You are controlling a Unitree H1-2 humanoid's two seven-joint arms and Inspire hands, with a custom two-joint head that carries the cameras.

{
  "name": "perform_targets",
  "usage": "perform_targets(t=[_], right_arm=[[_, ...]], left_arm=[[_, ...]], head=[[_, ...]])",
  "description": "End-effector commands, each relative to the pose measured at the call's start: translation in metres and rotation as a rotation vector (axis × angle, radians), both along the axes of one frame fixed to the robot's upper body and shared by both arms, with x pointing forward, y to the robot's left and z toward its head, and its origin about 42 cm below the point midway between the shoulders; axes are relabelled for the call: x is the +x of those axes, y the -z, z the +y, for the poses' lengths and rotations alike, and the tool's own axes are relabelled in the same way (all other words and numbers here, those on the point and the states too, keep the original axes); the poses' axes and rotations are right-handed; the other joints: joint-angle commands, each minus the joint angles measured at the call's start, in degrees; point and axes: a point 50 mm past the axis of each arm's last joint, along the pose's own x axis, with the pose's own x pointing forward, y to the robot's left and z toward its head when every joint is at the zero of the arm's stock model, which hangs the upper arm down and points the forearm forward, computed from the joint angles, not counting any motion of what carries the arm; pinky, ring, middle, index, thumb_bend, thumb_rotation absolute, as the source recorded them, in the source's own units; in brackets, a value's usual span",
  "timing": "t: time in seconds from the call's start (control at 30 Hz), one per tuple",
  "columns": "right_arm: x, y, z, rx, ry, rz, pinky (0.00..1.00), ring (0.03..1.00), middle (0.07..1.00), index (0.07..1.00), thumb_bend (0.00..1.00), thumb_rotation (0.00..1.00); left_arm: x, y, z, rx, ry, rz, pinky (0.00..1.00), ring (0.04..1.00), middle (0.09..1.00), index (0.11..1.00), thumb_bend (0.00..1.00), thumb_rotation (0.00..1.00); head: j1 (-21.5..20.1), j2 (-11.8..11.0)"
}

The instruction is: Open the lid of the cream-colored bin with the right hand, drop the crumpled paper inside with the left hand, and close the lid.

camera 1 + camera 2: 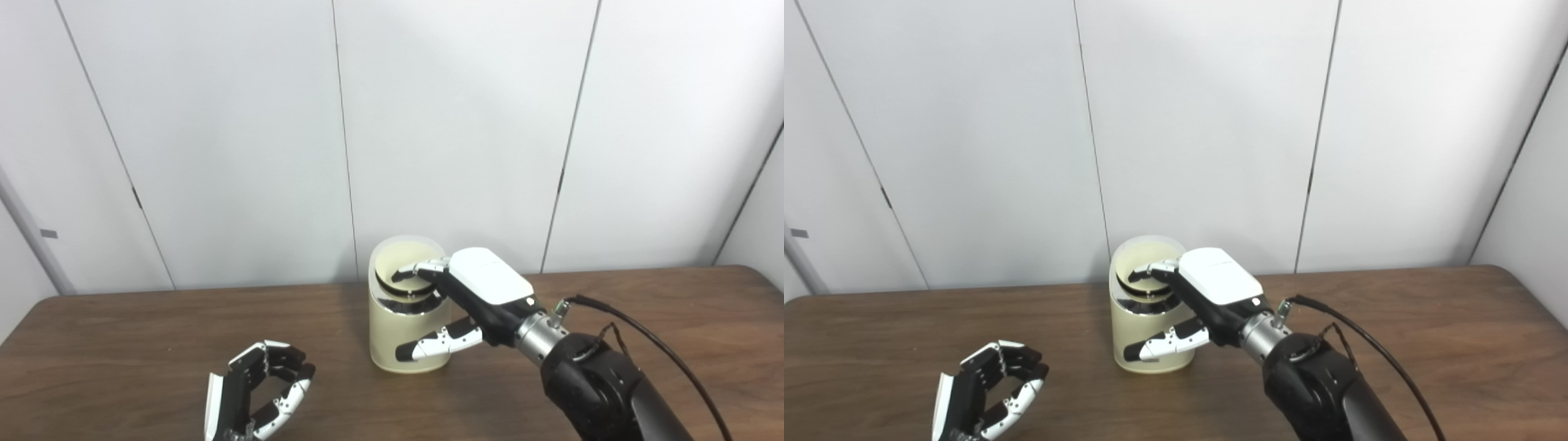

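The cream-colored bin [392, 331] stands on the wooden table [122, 343], near its back edge. Its round lid [404, 254] is tilted up at the top, with a dark gap and a chrome ring under it. My right hand [484, 285] reaches in from the right; its fingers [422, 268] lie against the lid and its thumb [438, 344] stretches across the bin's front wall. My left hand [263, 386] hovers low at the front left, well away from the bin, fingers loosely curled around nothing. No crumpled paper is visible in either view.
White wall panels [459, 122] rise right behind the table's back edge, close to the bin. A black cable [649, 343] loops off my right wrist over the table's right part.
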Motion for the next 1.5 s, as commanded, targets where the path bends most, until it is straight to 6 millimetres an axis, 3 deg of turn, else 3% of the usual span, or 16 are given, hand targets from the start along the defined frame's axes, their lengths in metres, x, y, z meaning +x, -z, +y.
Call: perform_targets(t=[0.0, 1.1, 1.47], right_arm=[[-0.003, -0.019, 0.007, 0.012, -0.025, -0.058, 0.71, 0.793, 0.797, 0.780, 0.73, 0.72], [-0.010, -0.009, 0.010, -0.003, -0.007, -0.002, 0.69, 0.802, 0.804, 0.786, 0.73, 0.79], [-0.013, 0.001, 0.010, 0.008, 0.004, 0.035, 0.70, 0.796, 0.798, 0.785, 0.75, 0.75]], left_arm=[[-0.007, 0.007, -0.003, 0.008, 0.005, 0.022, 0.46, 0.530, 0.554, 0.490, 0.48, 0.07], [-0.018, -0.002, 0.004, 0.009, -0.005, 0.038, 0.46, 0.533, 0.557, 0.490, 0.48, 0.07], [-0.023, -0.007, 0.005, 0.016, -0.006, 0.032, 0.45, 0.528, 0.553, 0.490, 0.48, 0.07]], head=[[-0.07, 0.02], [-0.62, 2.28], [-0.33, 3.35]])
